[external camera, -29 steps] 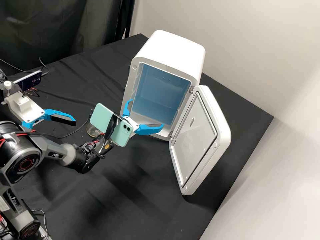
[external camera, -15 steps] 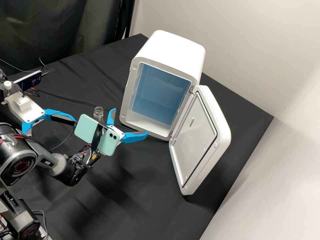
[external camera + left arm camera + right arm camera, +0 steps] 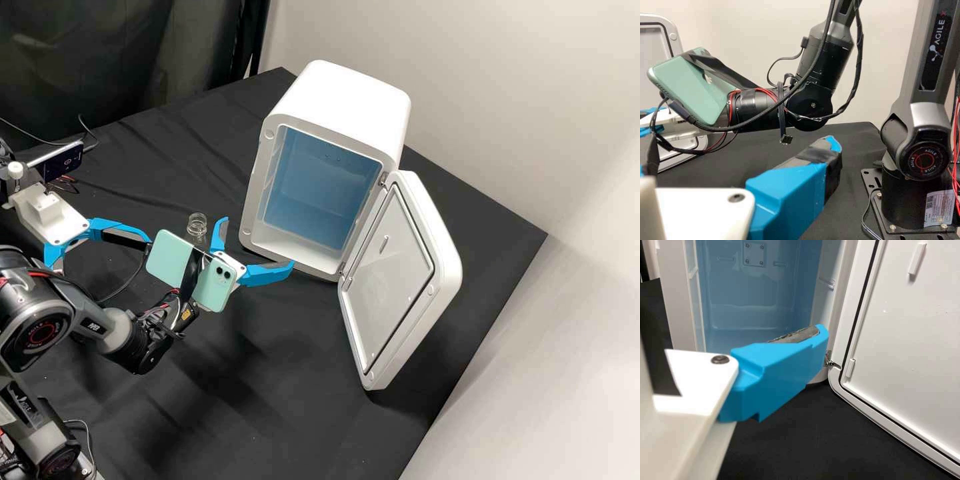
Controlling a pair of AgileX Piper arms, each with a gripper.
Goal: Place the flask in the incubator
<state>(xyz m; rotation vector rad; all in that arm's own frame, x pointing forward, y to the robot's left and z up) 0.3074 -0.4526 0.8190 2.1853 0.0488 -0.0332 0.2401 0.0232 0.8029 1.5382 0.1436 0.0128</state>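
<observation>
Two grippers sit low over your black bench (image 3: 280,373), both on its left half. Farthest left, your left gripper (image 3: 100,243) has its blue fingers spread apart with nothing between them. Its wrist view looks past one finger (image 3: 790,195) at the dark joints of the right arm (image 3: 815,100).

Next comes the flask (image 3: 197,225): clear glass, upright on the bench, with its neck showing above the mint-green phone (image 3: 193,270) strapped to your right wrist. It stands just beside the right gripper's finger farther from the door, outside the jaws, and neither gripper holds it.

Your right gripper (image 3: 257,243) is spread wide too, grasping nothing, its tips just in front of the incubator (image 3: 347,100). That white box stands with its blue chamber facing the arms and its door (image 3: 400,273) swung open to the right.
</observation>
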